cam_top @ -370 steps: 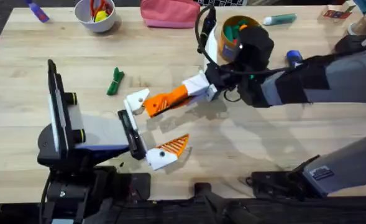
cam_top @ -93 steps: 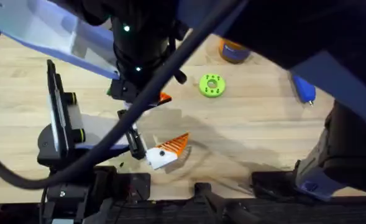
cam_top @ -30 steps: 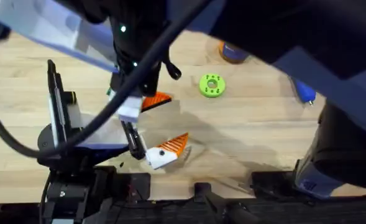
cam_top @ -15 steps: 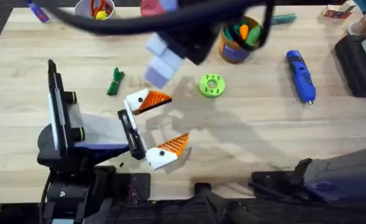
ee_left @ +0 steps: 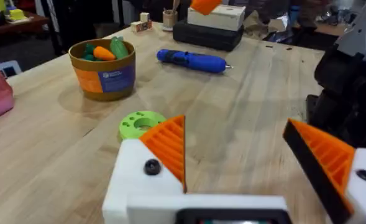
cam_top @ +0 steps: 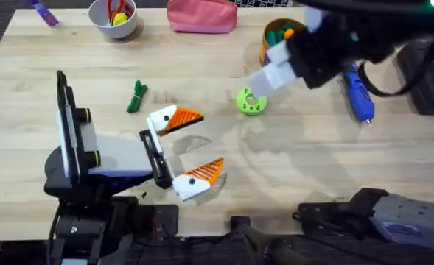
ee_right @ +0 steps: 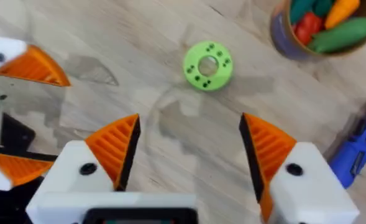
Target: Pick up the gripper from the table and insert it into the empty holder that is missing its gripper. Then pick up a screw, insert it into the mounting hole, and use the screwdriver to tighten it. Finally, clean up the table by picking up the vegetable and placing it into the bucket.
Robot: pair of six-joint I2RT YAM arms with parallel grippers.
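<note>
The small orange ribbed plastic gripper (cam_top: 185, 118) sat in the white angular plastic holder (cam_top: 161, 118) at table centre. The dark green toy vegetable (cam_top: 136, 96) lay at its 10 o'clock. The round brown-orange bucket (cam_top: 277, 40) and blue cylindrical screwdriver (cam_top: 357, 90) lay toward 2 o'clock. The right gripper (ee_right: 189, 152) hovered with fingers wide apart near a green disc (cam_top: 250, 101). The left gripper (ee_left: 242, 155) was spread wide.

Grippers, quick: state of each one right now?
Left gripper: open, holding nothing.
Right gripper: open, holding nothing, above the green disc.
</note>
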